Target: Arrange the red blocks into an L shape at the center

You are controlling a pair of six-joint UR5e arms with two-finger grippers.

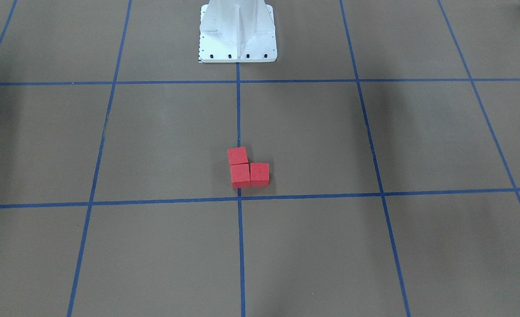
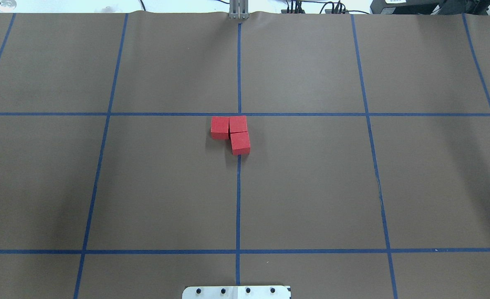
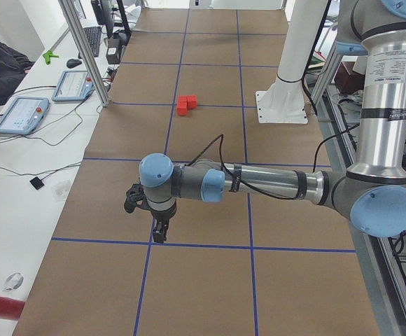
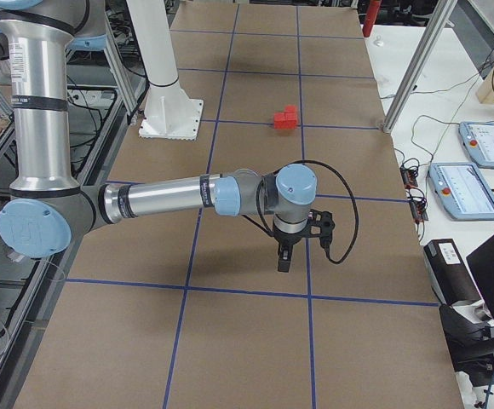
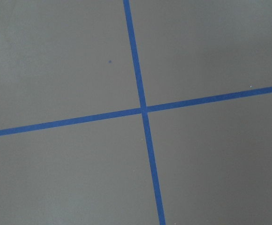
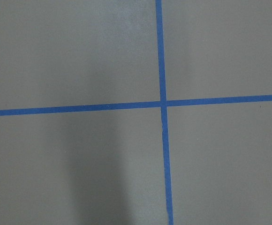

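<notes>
Three red blocks sit touching in an L: two side by side [image 2: 219, 126] [image 2: 237, 123] and a third [image 2: 240, 142] on the robot's side of the right one. They lie just on the robot's side of the center crossing [image 2: 239, 114] of blue tape, also seen in the front view as blocks [image 1: 240, 175] above the crossing [image 1: 239, 199]. My left gripper [image 3: 159, 231] hangs high over the paper far from the blocks [image 3: 186, 105]. My right gripper [image 4: 284, 260] also hangs high, far from the blocks [image 4: 286, 118]. Both grippers are open. Both wrist views show only tape lines.
The white robot base plate [image 1: 237, 44] stands behind the blocks. An aluminium post rises at the far table edge. Teach pendants [image 3: 21, 114] [image 4: 473, 187] and cables lie on the white bench beyond it.
</notes>
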